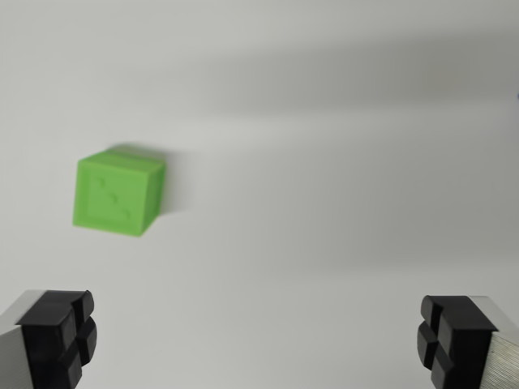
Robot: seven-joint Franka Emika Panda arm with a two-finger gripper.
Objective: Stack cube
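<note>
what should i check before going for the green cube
1. Hand open: ok, fingers wide apart, nothing between them.
2. Small green plastic cube in view: ok, resting on the white table surface.
3. Cube centred between the fingers: not ok, it sits toward the wrist view's left.
4. Space around the cube free: ok.
5. Second cube to stack with: cannot tell, none in view.

No readable text; green cube (pixel 118 193) embossing too blurred.

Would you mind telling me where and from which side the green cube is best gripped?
Probably from above, across two opposite flat side faces of the green cube. It sits turned at an angle, so the open gripper would likely need rotating to meet those faces squarely.
</note>
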